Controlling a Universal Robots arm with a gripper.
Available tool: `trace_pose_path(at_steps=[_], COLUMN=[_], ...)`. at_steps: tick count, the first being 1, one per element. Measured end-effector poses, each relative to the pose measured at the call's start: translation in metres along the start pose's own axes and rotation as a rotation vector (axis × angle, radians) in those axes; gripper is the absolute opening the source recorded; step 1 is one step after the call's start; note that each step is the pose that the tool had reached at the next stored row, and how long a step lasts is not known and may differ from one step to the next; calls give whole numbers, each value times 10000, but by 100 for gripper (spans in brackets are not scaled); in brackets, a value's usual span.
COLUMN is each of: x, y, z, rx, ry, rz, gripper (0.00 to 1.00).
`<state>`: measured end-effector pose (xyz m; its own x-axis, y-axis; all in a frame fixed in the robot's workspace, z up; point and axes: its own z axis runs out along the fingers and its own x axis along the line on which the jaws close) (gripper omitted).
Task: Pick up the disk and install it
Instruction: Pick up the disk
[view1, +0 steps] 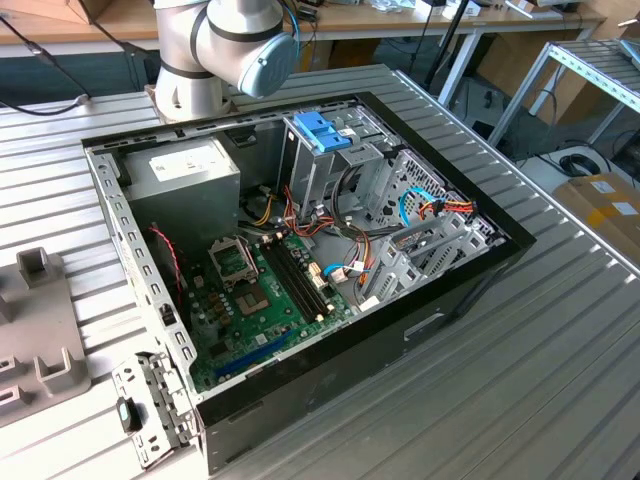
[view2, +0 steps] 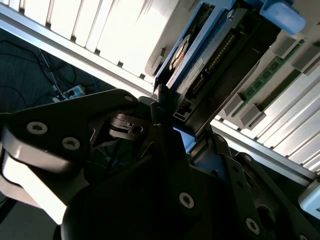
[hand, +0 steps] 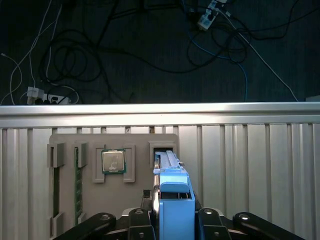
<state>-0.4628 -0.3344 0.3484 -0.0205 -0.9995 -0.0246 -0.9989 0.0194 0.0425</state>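
1. Disk (hand: 172, 192) appears edge-on in the first wrist view, with its light-blue carrier rail (hand: 169, 161) running away from the camera. The claw (hand: 173, 220) has a black finger (hand: 141, 220) tight against each side of the carrier, so it is closed on the disk. The disk's far end meets a slot (hand: 161, 148) in a grey tray (hand: 140, 180). I cannot tell whether it is still seated in that slot or just above it.
2. The same view shows a processor chip (hand: 113, 161) lying in a square recess of the tray, beside the slot. A green memory stick (hand: 77, 185) stands in a narrow groove further along. The tray rests on a ribbed metal tabletop (hand: 260, 150), and beyond the tabletop's edge cables (hand: 75, 55) trail over a dark floor.
3. In the second wrist view the disk (view2: 200, 65) is seen from the side, with its dark body and a row of connector pins showing inside the blue rail. A black finger (view2: 161, 102) lies against its edge, and the claw's dark linkage takes up the foreground. The memory stick (view2: 265, 80) and the grey tray (view2: 250, 107) lie just behind the disk.
4. In the exterior view an open computer case (view1: 450, 300) lies on the tabletop (view1: 500, 400). Inside it are a motherboard (view1: 260, 290), a power supply (view1: 185, 170) and a metal drive cage (view1: 400, 200) topped by a blue latch (view1: 322, 130). The arm (view1: 220, 40) rises behind the case. The grey tray (view1: 40, 340) sits at the exterior view's left, close beside the case.
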Motion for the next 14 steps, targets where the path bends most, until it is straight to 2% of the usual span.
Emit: trace_pose_path(at_steps=[14], x=[-1], y=[3], z=[-63], rx=[1], ry=[0], rz=[0], gripper=[37])
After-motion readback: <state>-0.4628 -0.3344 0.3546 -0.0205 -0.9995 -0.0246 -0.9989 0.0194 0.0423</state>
